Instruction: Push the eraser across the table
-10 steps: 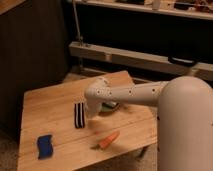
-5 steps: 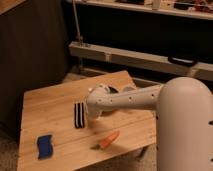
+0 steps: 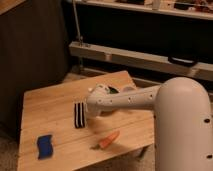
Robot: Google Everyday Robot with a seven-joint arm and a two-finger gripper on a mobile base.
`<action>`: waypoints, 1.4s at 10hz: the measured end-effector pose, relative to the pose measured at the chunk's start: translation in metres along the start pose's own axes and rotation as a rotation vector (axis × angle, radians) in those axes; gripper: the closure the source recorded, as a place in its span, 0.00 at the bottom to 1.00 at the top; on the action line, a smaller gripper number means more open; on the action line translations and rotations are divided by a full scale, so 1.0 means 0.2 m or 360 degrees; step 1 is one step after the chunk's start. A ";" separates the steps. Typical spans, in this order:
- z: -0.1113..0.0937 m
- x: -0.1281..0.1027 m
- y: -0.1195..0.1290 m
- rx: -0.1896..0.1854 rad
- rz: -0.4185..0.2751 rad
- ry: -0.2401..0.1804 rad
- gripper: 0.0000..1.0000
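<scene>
The robot's white, smooth, rounded body (image 3: 184,125) fills the foreground at 4 o'clock, and its arm (image 3: 132,97) reaches from there towards 9 o'clock over the table (image 3: 55,97), a small square top of pale, plank-grained wood. Nearest the front edge, at 7 o'clock on the top, lies a blue wavy-edged pad (image 3: 45,147) that looks soft and spongy. At 5 o'clock lies an orange carrot (image 3: 109,140), tapered, with a dark green stub at its left end. Just left of the table's centre lies the eraser (image 3: 79,115), a narrow rectangular block striped black and white lengthwise, its long axis running from 12 to 6 o'clock. The gripper (image 3: 92,111) sits low at the eraser's 3 o'clock, just beside it; contact cannot be confirmed, and the gripper is partly closed. Compared with a second ago, the arm's end has dropped towards the tabletop and settled alongside the eraser, which has not visibly shifted. The push therefore appears set up but not begun, with a sweep towards 9 o'clock the likely stroke. A dark, partly hidden object (image 3: 115,90) lies behind the arm at 1 o'clock. Beyond the table run a grey metal rail (image 3: 150,57) and dark panelling (image 3: 30,60).
</scene>
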 end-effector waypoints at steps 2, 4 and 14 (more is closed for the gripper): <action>0.01 0.03 -0.04 0.0040 -0.0009 0.0009 0.69; 0.04 0.06 -0.09 0.0079 -0.0018 0.0000 0.69; 0.14 0.11 -0.43 0.0180 -0.0187 -0.0058 0.69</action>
